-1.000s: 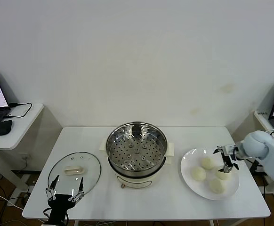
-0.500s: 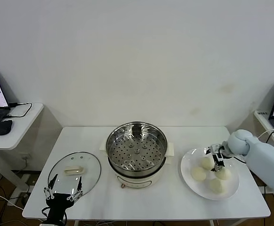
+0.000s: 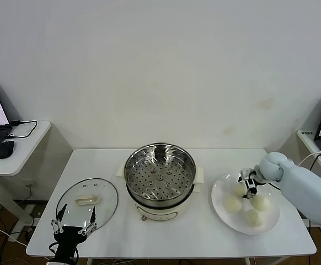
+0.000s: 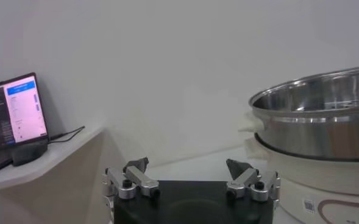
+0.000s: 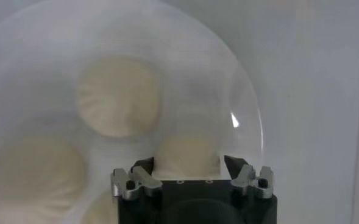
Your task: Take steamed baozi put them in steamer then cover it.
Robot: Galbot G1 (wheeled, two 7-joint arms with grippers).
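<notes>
Right gripper [image 3: 250, 186] straddles plate's [image 3: 220, 210] rearmost baozi [image 5: 188, 156].

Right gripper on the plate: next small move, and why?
Probably finish closing, then lift straight up. The right gripper sits over the plate with its fingers on either side of one baozi, which is not yet raised. The steamer is empty, its cover lying beside it near the idle, open left gripper.
</notes>
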